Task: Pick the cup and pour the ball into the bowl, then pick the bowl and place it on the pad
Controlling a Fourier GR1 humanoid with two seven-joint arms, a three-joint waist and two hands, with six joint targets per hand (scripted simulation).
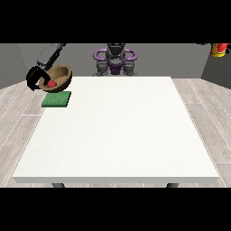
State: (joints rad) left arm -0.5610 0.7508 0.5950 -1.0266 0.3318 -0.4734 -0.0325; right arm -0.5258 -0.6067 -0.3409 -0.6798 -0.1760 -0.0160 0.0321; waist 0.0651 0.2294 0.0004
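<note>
— As it hangs tilted above the green pad (57,99), who holds the wooden bowl (58,77)?
— The hand at the view's left (35,77), fingers curled round its rim; red ball (52,84) inside.

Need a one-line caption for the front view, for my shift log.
Robot hand at the view's left holds the wooden bowl, red ball inside, tilted above the green pad.
</note>
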